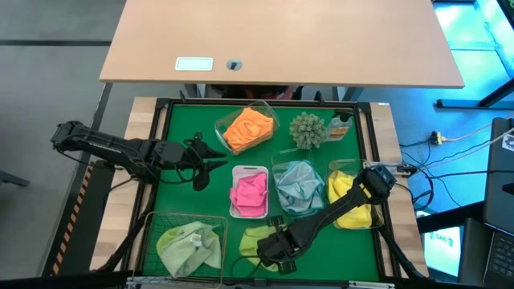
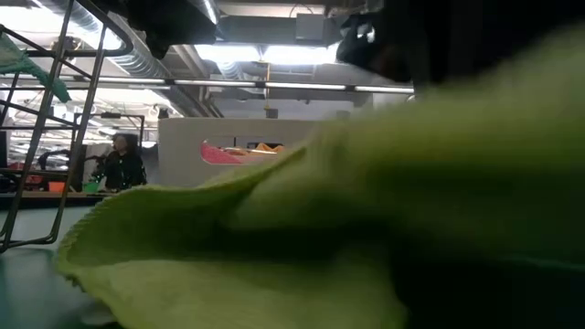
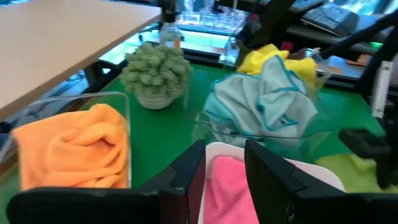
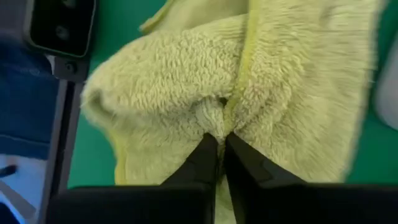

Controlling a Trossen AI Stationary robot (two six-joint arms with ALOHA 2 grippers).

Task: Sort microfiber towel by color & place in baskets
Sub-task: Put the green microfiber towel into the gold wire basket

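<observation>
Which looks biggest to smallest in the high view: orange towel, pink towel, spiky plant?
1. Orange towel.
2. Pink towel, close to the orange one, so unsure.
3. Spiky plant, clearly smallest.

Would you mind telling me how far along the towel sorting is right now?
Mostly done: orange towel, pink towel, teal towels, yellow towels and one lime towel already sit in baskets. In hand: the right gripper pinches the last lime towel on the mat; it must join the wire basket.
</observation>
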